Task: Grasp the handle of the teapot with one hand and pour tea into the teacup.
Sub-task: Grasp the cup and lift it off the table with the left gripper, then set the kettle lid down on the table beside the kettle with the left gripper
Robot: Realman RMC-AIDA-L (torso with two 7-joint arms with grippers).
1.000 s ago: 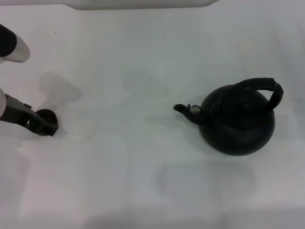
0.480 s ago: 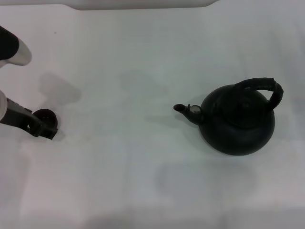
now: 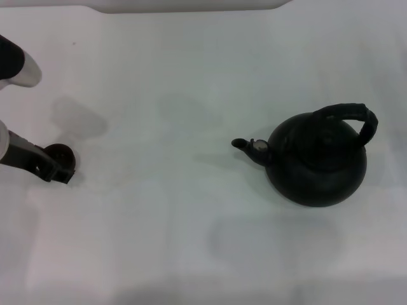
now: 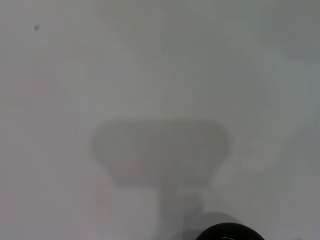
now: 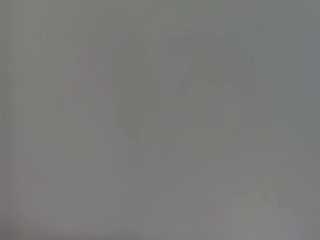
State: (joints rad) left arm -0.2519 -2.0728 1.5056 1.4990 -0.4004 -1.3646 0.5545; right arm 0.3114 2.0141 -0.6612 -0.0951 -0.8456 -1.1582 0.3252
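Observation:
The black teapot [image 3: 318, 166] stands on the white table at the right, its spout [image 3: 240, 143] pointing left. Its thick black arched handle [image 3: 351, 113] stands up over the lid, and nothing touches it. The tiny dark teacup [image 3: 62, 152] sits upright at the far left. My left gripper [image 3: 56, 170] reaches in from the left edge, low on the table, right beside the cup on its near side. In the left wrist view a dark round edge of the teacup [image 4: 227, 233] shows at the frame border. The right gripper is out of view; its wrist view shows only plain grey.
The white table [image 3: 191, 210] spreads between the cup and the teapot. A white raised rim [image 3: 184, 5] runs along the far edge. A black and silver part of my left arm [image 3: 16, 63] hangs over the far left.
My left gripper has started to close, still beside the cup. The cup and the teapot have stayed in place.

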